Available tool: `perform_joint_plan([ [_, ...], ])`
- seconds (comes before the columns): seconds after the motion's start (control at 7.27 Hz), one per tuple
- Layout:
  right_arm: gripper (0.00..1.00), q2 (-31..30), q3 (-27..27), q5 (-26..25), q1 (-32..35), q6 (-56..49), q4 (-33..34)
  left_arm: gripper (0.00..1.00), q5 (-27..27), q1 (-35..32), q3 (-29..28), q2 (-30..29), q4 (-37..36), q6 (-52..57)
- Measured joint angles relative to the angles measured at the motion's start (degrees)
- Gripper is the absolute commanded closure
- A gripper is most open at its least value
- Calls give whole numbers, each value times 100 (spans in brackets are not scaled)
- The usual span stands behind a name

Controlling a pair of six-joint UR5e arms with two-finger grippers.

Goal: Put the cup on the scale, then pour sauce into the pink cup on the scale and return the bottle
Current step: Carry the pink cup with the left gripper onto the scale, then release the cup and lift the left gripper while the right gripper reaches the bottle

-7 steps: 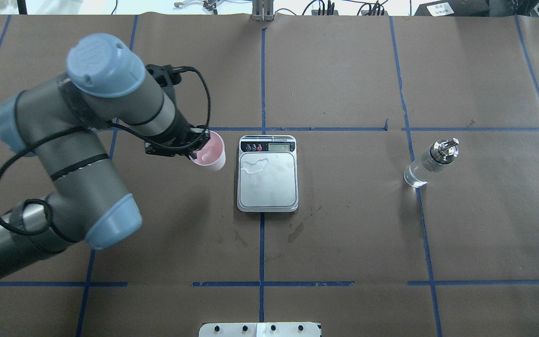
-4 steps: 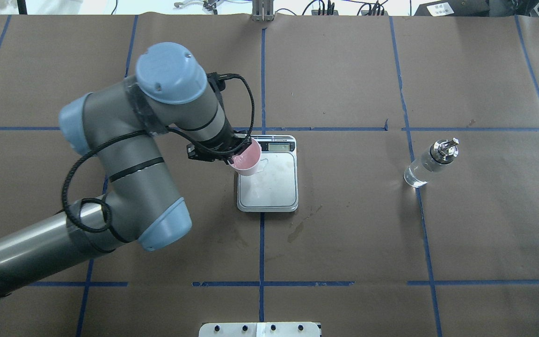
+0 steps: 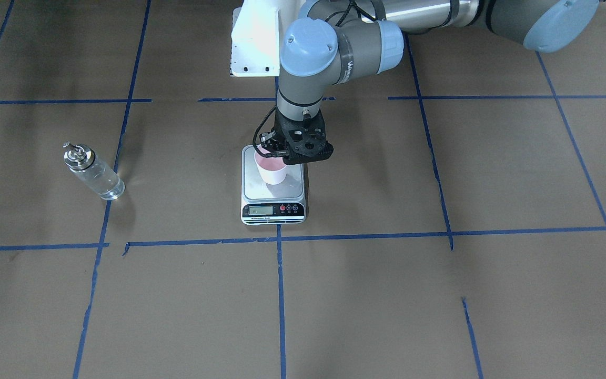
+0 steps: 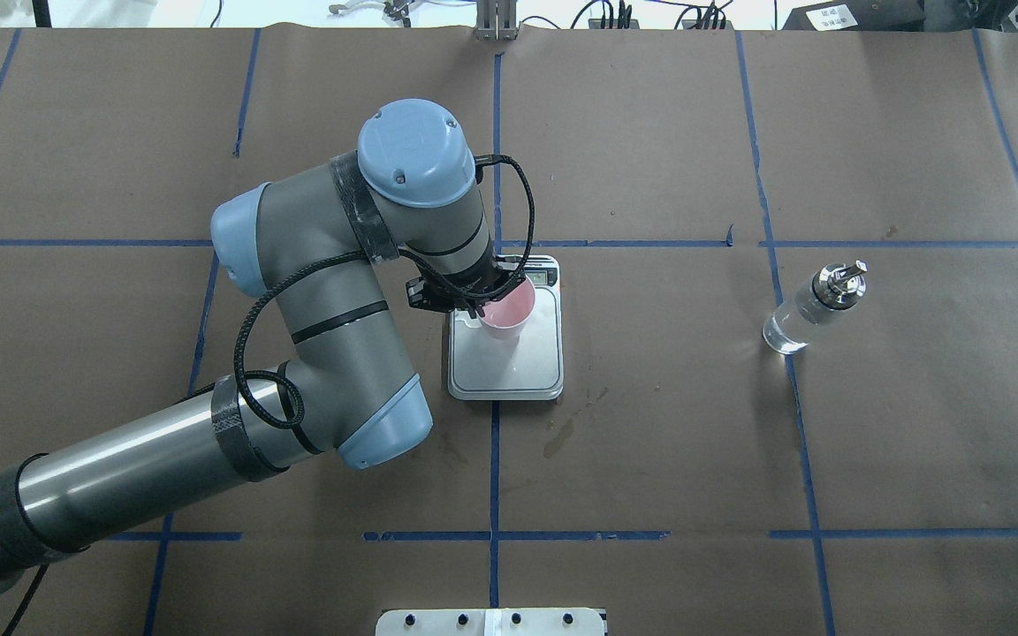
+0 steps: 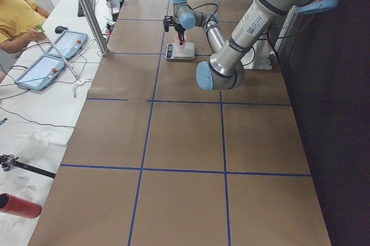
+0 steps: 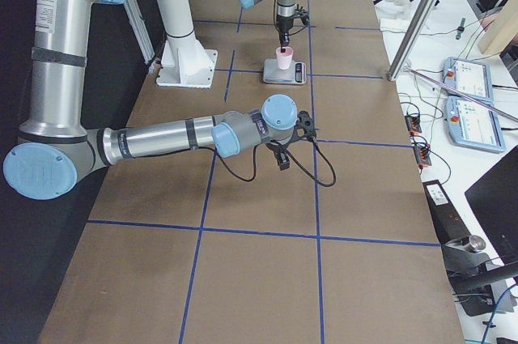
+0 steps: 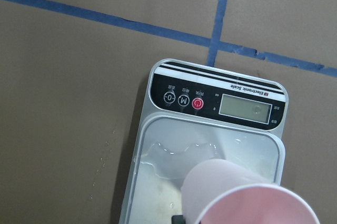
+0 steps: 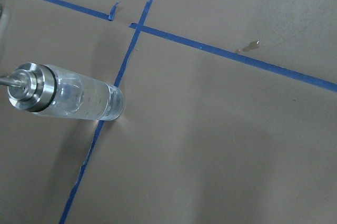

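Observation:
My left gripper (image 4: 482,311) is shut on the rim of the pale pink cup (image 4: 509,307) and holds it upright over the scale (image 4: 518,371), toward the display end of its steel platform. I cannot tell whether the cup's base touches. The front view shows the gripper (image 3: 275,155), the cup (image 3: 272,169) and the scale (image 3: 273,211). The left wrist view shows the cup (image 7: 247,197) above the scale (image 7: 216,103). The clear glass bottle (image 4: 814,307) with a silver cap and clear sauce stands far right, also in the right wrist view (image 8: 63,96). My right gripper (image 6: 293,143) shows only from the side; I cannot tell its state.
A puddle of clear liquid (image 7: 174,153) lies on the scale's platform. Wet stains (image 4: 562,433) mark the brown paper just in front of the scale. The white robot base plate (image 4: 491,621) is at the near edge. Operator tablets (image 5: 58,43) lie beyond the table.
My left arm has swung right, carrying the pink cup from left of the scale to over its platform. The bottle has not moved.

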State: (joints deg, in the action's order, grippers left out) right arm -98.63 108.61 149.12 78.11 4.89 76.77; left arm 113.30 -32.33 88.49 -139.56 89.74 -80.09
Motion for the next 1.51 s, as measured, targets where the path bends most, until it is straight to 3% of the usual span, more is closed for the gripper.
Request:
perform_joint_plan([
  [0.14,0,-12,1,2,-16,2,-3,76,-17,27,-22,22,104,-3],
  [0.28,0,-22,-3,3,-28,5,-3,60,-24,47,-40,40,160,-7],
  [0.55,0,-31,-5,7,-48,54,-4,49,-26,65,-43,64,198,2],
  [0.69,0,-31,1,14,-73,114,-6,39,-22,66,18,66,214,15],
  [0.96,0,-17,51,-12,-193,794,-306,40,-29,-83,475,135,223,39],
  [1.24,0,-26,77,-418,-660,3058,-2043,40,-30,-404,797,267,205,52],
  [1.51,0,-66,128,-1594,-1764,4980,-3623,40,-16,-500,899,394,216,55],
])
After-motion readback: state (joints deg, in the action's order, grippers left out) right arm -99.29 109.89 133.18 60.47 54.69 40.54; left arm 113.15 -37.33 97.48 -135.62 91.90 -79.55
